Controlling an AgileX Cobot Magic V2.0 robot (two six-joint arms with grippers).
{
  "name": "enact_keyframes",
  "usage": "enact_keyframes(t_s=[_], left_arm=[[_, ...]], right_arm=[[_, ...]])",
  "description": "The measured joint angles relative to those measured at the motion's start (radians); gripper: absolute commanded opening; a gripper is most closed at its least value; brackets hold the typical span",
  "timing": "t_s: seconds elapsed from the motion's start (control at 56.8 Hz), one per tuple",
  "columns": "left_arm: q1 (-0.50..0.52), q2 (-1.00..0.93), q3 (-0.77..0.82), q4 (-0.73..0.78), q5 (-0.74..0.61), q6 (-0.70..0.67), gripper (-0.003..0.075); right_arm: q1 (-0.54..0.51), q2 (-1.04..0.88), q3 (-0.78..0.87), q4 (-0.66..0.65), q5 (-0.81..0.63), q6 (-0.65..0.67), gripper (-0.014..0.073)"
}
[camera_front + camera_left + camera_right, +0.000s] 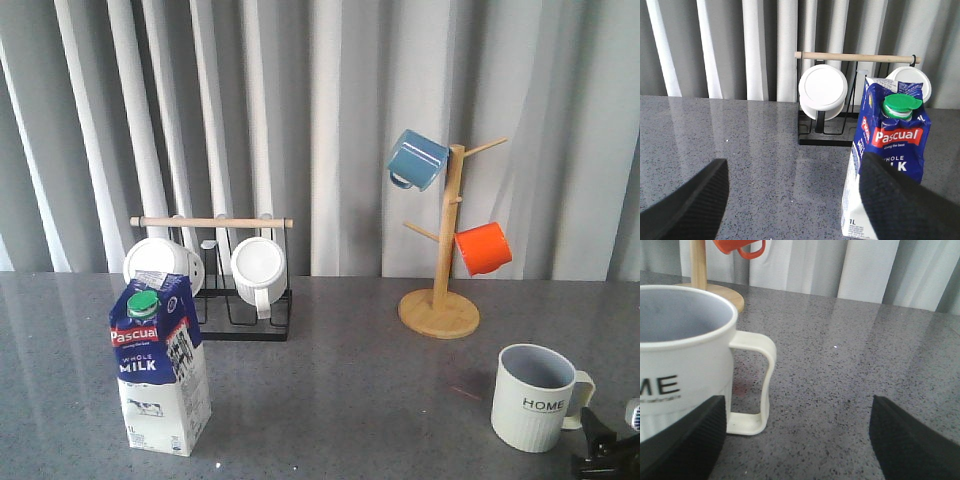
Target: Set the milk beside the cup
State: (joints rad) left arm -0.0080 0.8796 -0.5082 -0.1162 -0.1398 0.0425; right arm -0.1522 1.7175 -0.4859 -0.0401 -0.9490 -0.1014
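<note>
The milk stands upright at the front left of the grey table, a blue-and-white carton with a green cap. In the left wrist view the milk is close ahead, partly behind one finger. My left gripper is open and empty, with the carton at one side of the gap and not between the jaws. The cup, cream with "HOME" lettering, stands at the front right. My right gripper is open and empty beside the cup, near its handle. The right gripper also shows in the front view.
A black rack with a wooden bar holds plain white mugs behind the milk. A wooden mug tree with a blue mug and an orange mug stands at the back right. A curtain hangs behind the table.
</note>
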Motion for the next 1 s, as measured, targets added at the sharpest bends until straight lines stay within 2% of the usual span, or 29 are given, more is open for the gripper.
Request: enact_keyframes(t_s=[0.299,0.387,0.475,0.616,0.651,0.827,1.003], left_arm=[[0.0,0.0,0.0,0.0,0.0,0.0,0.0512],[0.0,0.0,0.0,0.0,0.0,0.0,0.0512],[0.0,0.0,0.0,0.0,0.0,0.0,0.0512],[0.0,0.0,0.0,0.0,0.0,0.0,0.0512],[0.0,0.0,0.0,0.0,0.0,0.0,0.0512],[0.0,0.0,0.0,0.0,0.0,0.0,0.0512],[0.0,0.0,0.0,0.0,0.0,0.0,0.0512]], right_arm=[[0.0,0.12,-0.117,-0.003,-0.005,0.03,0.0561],[0.0,0.155,-0.159,-0.004,-0.005,0.041,0.0522],[0.0,0.188,-0.197,-0.004,-0.005,0.056,0.0389],[0.005,0.209,-0.236,-0.027,0.011,0.149,0.0038],[0.01,0.208,-0.237,-0.037,0.011,0.165,-0.0016],[0.107,0.171,-0.24,-0.071,0.018,0.22,0.0001],[0.302,0.14,-0.254,0.062,0.027,0.208,0.0009]])
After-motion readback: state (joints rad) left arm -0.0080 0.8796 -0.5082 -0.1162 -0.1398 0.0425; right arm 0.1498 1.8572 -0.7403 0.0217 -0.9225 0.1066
